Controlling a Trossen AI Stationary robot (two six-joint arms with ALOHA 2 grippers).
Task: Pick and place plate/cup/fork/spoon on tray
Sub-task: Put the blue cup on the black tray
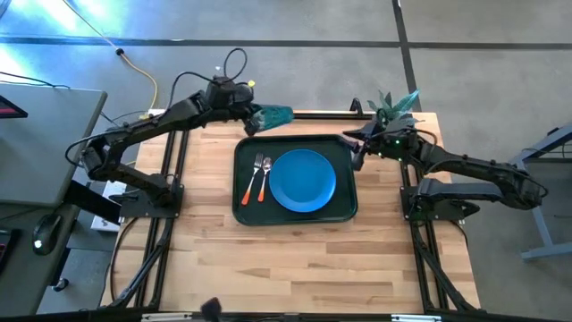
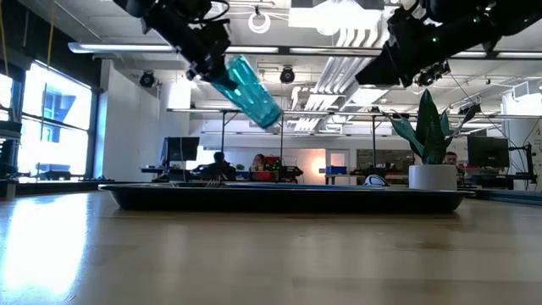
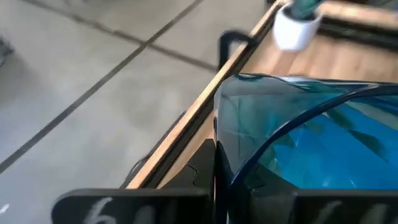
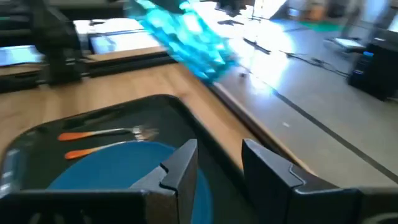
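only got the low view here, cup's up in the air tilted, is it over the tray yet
Observer: Not quite. From above, the translucent teal cup in the left end effector hangs just past the dark green rectangular tray's far rim.
Operator: what's already on the tray
Observer: The round blue plate, with the orange-handled fork and orange-handled spoon beside it on the left arm's side.
Operator: right arm in the way
Observer: No. The right end effector is open at the tray's opposite edge.

Almost no readable text in any view.
Apart from a handwritten 6 on the left gripper, no legible words, labels, brand marks, numbers or signs appear on anything in view, in any of the four pictures.
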